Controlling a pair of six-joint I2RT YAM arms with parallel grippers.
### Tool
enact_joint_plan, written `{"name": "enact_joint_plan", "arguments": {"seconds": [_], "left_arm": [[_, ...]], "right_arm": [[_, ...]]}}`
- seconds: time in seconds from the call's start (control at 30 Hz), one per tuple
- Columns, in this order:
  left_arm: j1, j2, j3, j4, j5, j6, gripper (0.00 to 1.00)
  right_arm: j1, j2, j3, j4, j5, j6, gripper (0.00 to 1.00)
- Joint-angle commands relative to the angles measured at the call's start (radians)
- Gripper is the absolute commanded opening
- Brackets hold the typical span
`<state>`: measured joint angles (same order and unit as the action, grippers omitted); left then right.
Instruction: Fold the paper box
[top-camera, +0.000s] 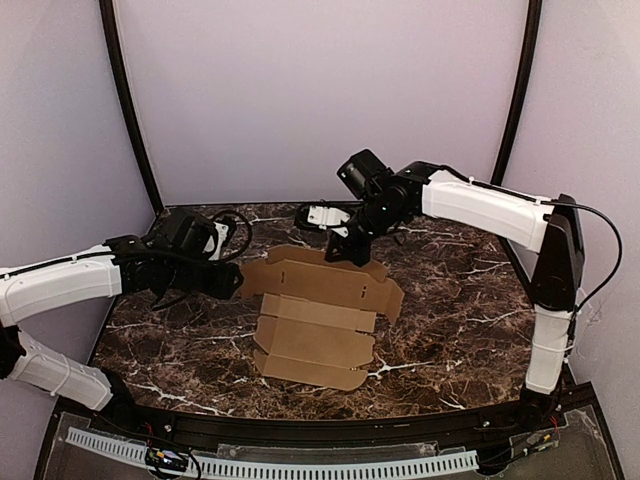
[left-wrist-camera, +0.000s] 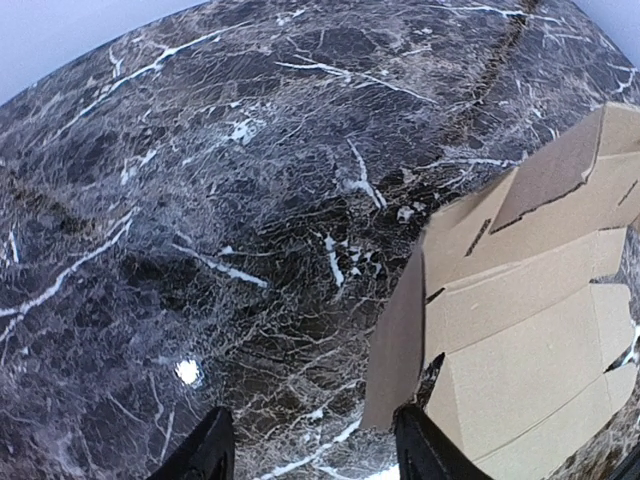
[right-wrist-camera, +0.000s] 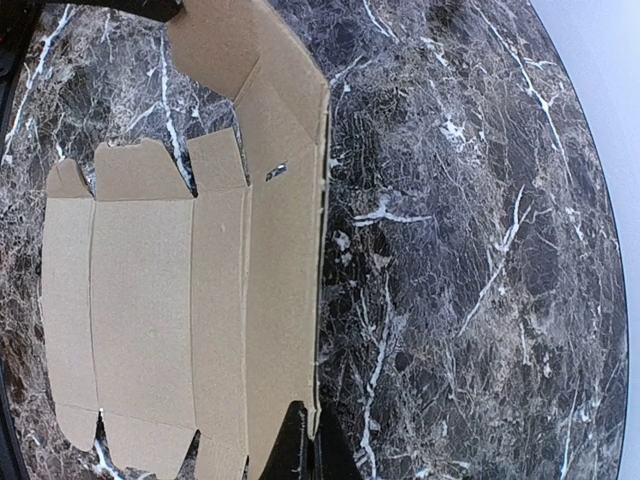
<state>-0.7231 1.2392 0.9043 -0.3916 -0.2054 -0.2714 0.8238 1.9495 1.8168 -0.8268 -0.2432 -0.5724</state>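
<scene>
Paper box (top-camera: 318, 320) lies opened out as a brown die-cut sheet near the middle of the dark marble table (top-camera: 455, 330), its creased panels running left to right and small tabs showing along its ends. Most of it rests flat, but the left end flap stands up off the surface. In the left wrist view that flap rises just inside one finger of the left gripper (top-camera: 235, 283), whose dark fingers (left-wrist-camera: 208, 452) are spread well apart, with bare marble between them (nothing is clamped there). The right gripper (top-camera: 352, 252) reaches down from the far right onto the sheet's far long edge. In its own wrist view, the right gripper (right-wrist-camera: 310, 450) has its fingers drawn close together with that cardboard edge running in between them, so it appears to be pinching the far panel. The panel's far left corner (right-wrist-camera: 215, 45) curls upward near the top of that view.
</scene>
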Motion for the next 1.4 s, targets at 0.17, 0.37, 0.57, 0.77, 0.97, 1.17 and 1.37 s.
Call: {"name": "enact_joint_plan", "arguments": {"seconds": [0.17,0.37,0.57,0.77,0.97,1.17,1.37], "left_arm": [[-0.003,-0.084,0.017,-0.032,0.112,-0.091,0.60],[-0.003,-0.113,0.049,0.045,0.272,-0.142,0.61],[-0.003,-0.076,0.085,0.096,0.300,-0.165,0.25],[-0.002,0.004,0.123,0.088,0.231,-0.158,0.01],[-0.002,0.058,0.139,0.073,0.165,-0.147,0.01],[-0.002,0.105,0.154,0.104,0.263,-0.149,0.01],[-0.002,0.114,0.147,0.127,0.367,-0.158,0.01]], "right_arm": [[0.035,-0.077,-0.113,0.115,0.084,-0.003,0.00],[0.063,-0.081,-0.155,0.162,0.116,0.000,0.00],[0.084,-0.091,-0.175,0.186,0.130,0.010,0.00],[0.100,-0.116,-0.202,0.207,0.136,0.025,0.00],[0.110,-0.132,-0.208,0.217,0.140,0.032,0.00],[0.113,-0.128,-0.196,0.226,0.156,0.037,0.00],[0.114,-0.108,-0.170,0.232,0.192,0.055,0.00]]}}
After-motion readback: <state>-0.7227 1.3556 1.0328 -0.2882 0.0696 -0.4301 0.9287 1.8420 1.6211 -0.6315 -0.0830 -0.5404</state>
